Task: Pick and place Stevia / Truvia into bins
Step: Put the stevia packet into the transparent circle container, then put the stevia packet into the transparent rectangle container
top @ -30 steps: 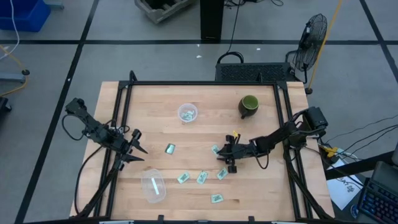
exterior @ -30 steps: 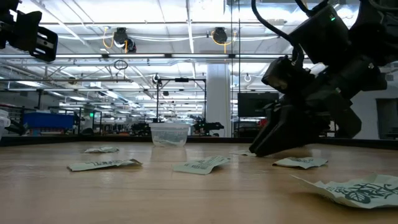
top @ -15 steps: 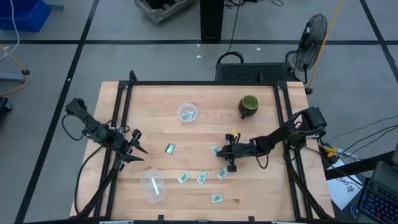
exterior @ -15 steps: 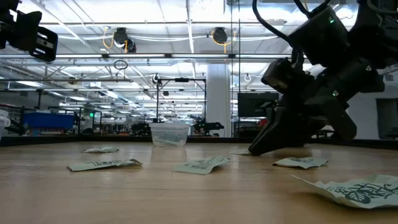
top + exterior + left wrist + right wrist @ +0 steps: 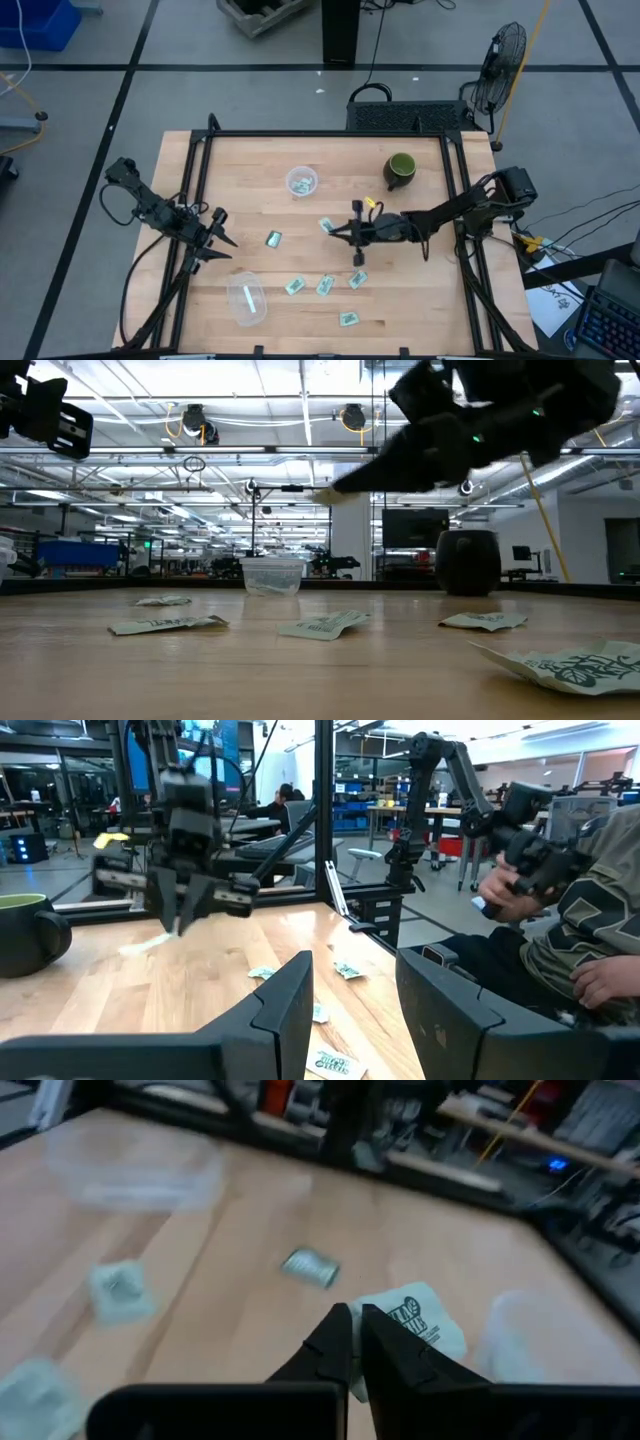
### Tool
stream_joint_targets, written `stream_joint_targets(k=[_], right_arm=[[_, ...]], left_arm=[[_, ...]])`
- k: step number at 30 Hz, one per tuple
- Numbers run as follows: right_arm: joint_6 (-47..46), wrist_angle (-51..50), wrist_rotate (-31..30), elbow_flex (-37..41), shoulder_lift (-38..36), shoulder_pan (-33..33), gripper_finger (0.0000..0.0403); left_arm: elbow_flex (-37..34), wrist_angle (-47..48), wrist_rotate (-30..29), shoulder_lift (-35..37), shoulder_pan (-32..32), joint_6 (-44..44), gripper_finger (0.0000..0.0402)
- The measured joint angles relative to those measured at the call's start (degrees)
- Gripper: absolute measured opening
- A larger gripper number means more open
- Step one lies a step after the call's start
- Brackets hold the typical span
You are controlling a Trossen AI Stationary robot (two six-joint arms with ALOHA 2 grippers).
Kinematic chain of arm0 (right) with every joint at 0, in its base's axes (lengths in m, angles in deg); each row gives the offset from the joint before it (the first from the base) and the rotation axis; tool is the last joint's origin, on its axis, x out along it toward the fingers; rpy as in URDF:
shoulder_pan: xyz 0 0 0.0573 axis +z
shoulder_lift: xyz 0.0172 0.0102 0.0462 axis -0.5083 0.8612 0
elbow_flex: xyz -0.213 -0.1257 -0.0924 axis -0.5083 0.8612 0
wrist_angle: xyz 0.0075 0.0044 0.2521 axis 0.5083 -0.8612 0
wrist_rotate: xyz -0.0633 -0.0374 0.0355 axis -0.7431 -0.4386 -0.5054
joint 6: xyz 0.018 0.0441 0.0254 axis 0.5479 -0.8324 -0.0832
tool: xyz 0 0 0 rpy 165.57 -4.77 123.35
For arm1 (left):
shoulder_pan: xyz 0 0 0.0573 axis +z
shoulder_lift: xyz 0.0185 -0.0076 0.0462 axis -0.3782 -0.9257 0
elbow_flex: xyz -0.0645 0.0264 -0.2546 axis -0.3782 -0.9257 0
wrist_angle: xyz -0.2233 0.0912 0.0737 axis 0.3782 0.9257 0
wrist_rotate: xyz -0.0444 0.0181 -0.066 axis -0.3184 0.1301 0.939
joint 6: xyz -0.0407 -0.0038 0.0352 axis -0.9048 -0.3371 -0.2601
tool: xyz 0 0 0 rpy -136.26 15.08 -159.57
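Note:
My right gripper (image 5: 335,228) hangs above the table's middle, shut on one green-and-white Stevia sachet (image 5: 325,225), which also shows at the fingertips in the right wrist view (image 5: 415,1322). Several more sachets (image 5: 325,286) lie flat on the wood nearer the front edge, and one (image 5: 273,238) lies farther left. The round clear cup (image 5: 301,181) stands toward the far side with sachets inside. The oval tub (image 5: 246,298) sits near the front left. My left gripper (image 5: 226,232) waits open at the table's left side, touching nothing. My right gripper pinches the sachet by one edge (image 5: 385,1325) between its two fingertips. The fingers reach in from the table's right, roughly level and slanting a little down. The sachet sticks out past the tips, lifted clear of the table (image 5: 325,495).
A dark green mug (image 5: 400,170) stands at the far right, behind my right arm. Black frame rails (image 5: 330,133) border the table. A person sits beyond the table's edge in the left wrist view (image 5: 560,920).
My right gripper has shut on a sachet lying right of centre and risen off the wood. It has carried the sachet up and toward the table's left and far side. The sachet, flat on the table before, now hangs clear.

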Motion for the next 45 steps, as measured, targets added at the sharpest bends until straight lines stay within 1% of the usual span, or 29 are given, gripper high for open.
stream_joint_targets(k=[5,8,11,15,17,19,24,26,31,34,36,39,45], right_arm=[[0.58,-1.27,0.72,-5.35,-0.04,-4.36,0.0006],[-0.3,-3.64,5.13,-8.05,0.16,-7.96,0.0006],[-1.9,-5.2,6.46,-10.75,1.67,-11.47,0.0006],[-2.79,-6.17,11.91,-14.05,5.67,-15.75,0.0006],[-3.7,-7.46,13.33,-16.39,7.8,-17.35,0.0006],[-4.44,-8.98,13.6,-19.26,10.45,-18.72,0.0006],[-7.73,-17.1,13.49,-26.48,16.12,-21.69,0.0006],[-8.86,-18.34,13.52,-28.7,18.22,-22.75,0.0006],[-9.55,-19.39,13.61,-30.46,21.64,-24.36,0.001],[-11.76,-20.38,14.57,-30.44,21.73,-25.02,0.0025],[-11.53,-20.22,14.98,-30.22,21.7,-25.1,0.0041],[-10.21,-20.48,14.93,-30.04,21.45,-25.05,0.007],[-10.82,-19.5,15.34,-30.05,21.02,-23.8,0.0132]], left_arm=[[0.0,0.01,0.0,0.02,0.0,-0.02,0.015],[0.0,0.03,0.0,0.02,0.01,-0.01,0.015],[0.0,0.05,0.0,0.01,0.01,0.0,0.015],[0.0,-0.05,0.0,0.02,0.0,-0.02,0.015],[0.0,-0.06,0.0,0.01,0.0,-0.01,0.015],[0.0,-0.09,0.0,0.02,0.0,-0.01,0.015],[0.0,-0.08,0.0,0.02,0.02,-0.01,0.015],[0.0,-0.03,0.0,0.0,0.02,0.0,0.015],[0.0,-0.16,0.02,0.0,0.01,-0.02,0.015],[0.0,-0.32,0.02,0.0,0.01,-0.02,0.015],[0.0,-0.38,0.0,0.02,0.02,0.0,0.015],[0.0,-0.36,0.01,0.01,0.02,-0.01,0.015],[0.0,-0.35,0.02,0.0,0.01,0.0,0.015]])
